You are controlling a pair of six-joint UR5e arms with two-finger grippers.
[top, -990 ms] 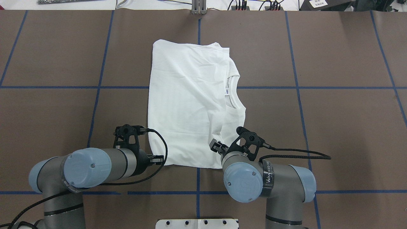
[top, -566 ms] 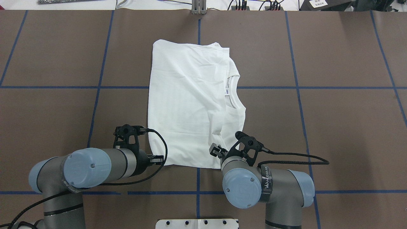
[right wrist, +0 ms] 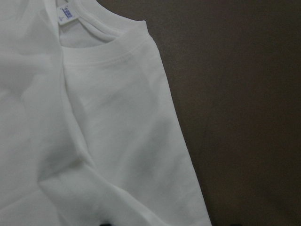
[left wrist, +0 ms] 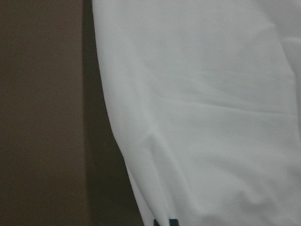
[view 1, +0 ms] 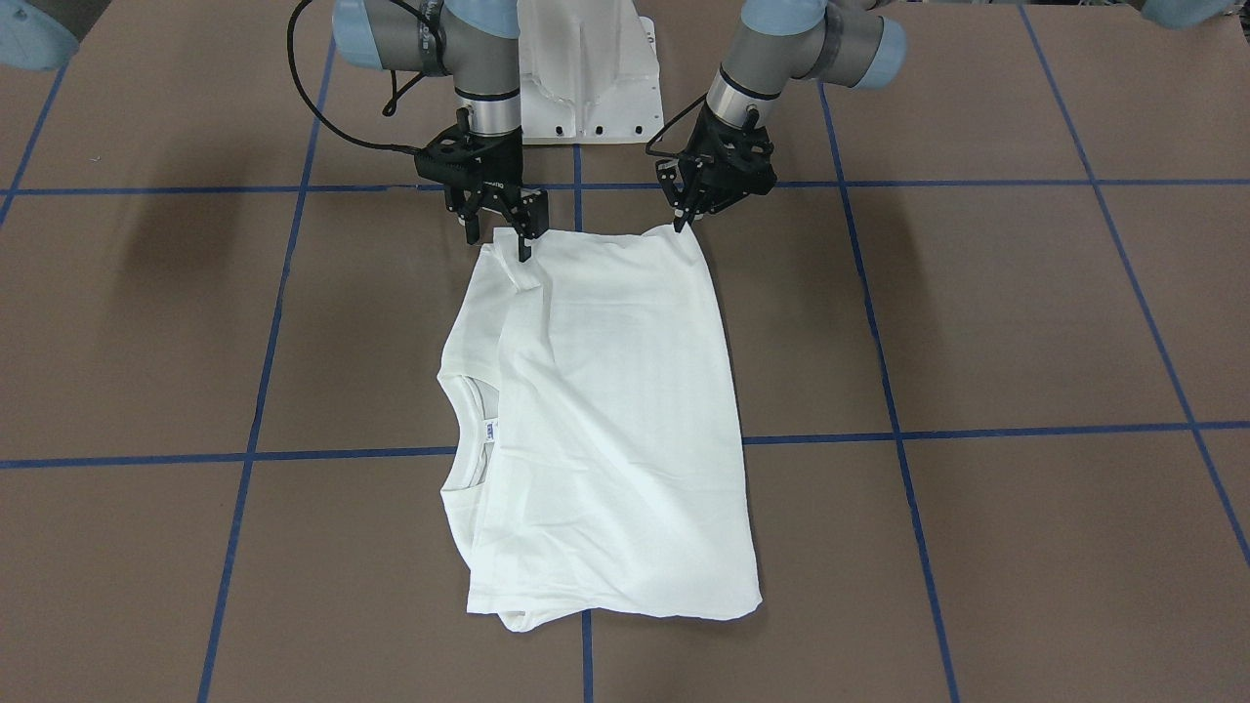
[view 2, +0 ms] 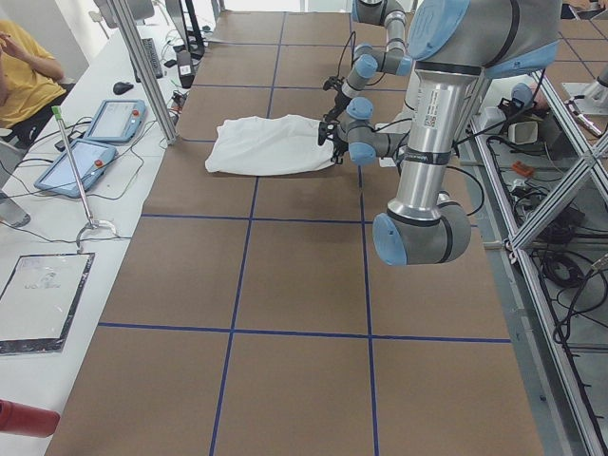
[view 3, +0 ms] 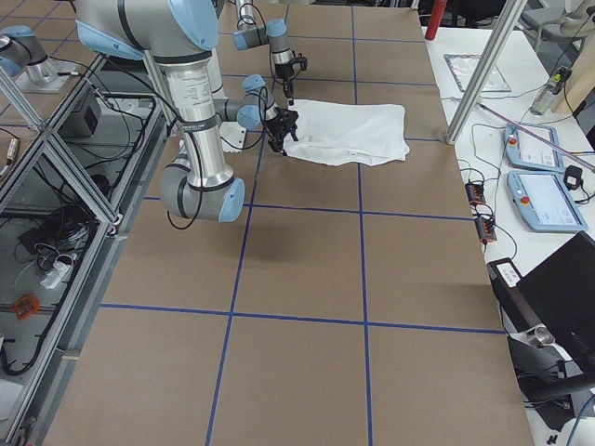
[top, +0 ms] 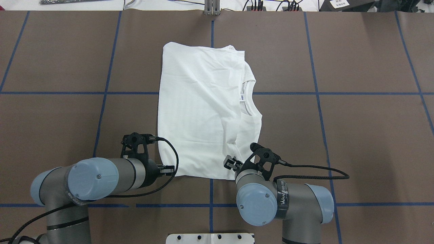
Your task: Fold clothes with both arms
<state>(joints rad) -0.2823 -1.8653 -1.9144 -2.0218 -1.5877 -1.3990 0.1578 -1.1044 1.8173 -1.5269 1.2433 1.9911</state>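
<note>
Now: white shirt point(top: 200, 112) lies folded flat in middle of brown table point(top: 356, 135), collar point(top: 250, 101) toward robot's right, blue-printed label point(top: 242, 97) showing inside it. At near corner on robot's left, left gripper point(view 1: 678, 223) pinches shirt edge, jaws closed on cloth, edge lifted slightly. At other near corner, right gripper point(view 1: 500, 234) hovers low, jaws spread wide, one fingertip over cloth, other just off it, gripping nothing.
</note>
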